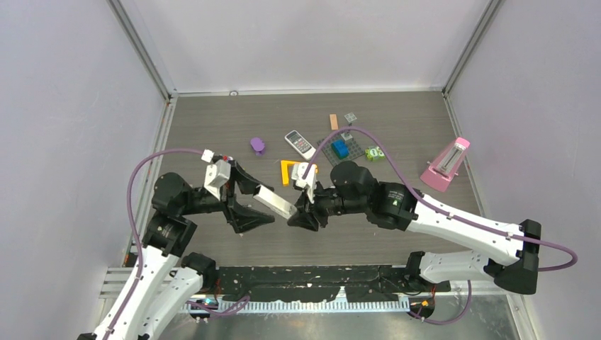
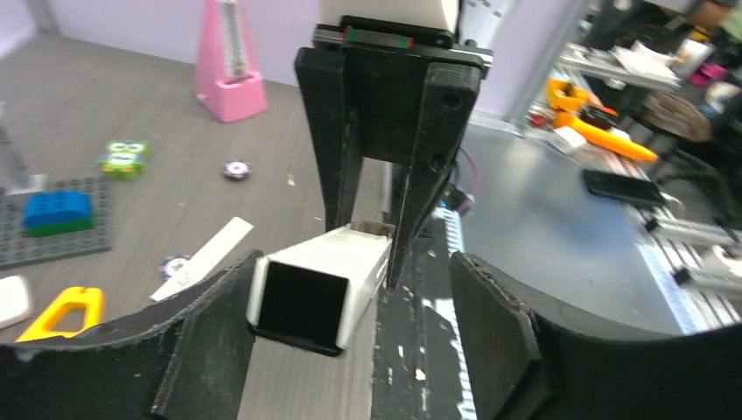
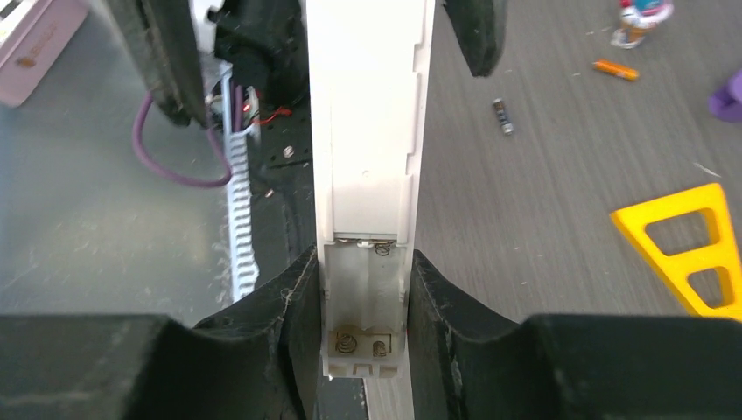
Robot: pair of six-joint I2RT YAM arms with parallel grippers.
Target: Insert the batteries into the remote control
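Observation:
The white remote control (image 1: 275, 202) hangs above the table between my two grippers. My right gripper (image 3: 366, 350) is shut on its end with the battery compartment (image 3: 366, 302), which lies uncovered and shows bare springs. My left gripper (image 2: 350, 341) stands open around the other end (image 2: 319, 293); one finger (image 2: 210, 337) is close beside it and the other finger (image 2: 494, 332) is well apart. One dark slim battery (image 3: 502, 115) lies on the table beyond the remote. An orange battery lies near it.
A small orange battery (image 3: 615, 70) and a yellow triangle (image 3: 691, 245) lie near the dark battery. A keypad handset (image 1: 300, 144), a purple piece (image 1: 257, 146), a grey baseplate (image 1: 332, 153) with a blue brick and a pink metronome (image 1: 446, 164) stand further back. A white strip (image 2: 203, 258) lies flat.

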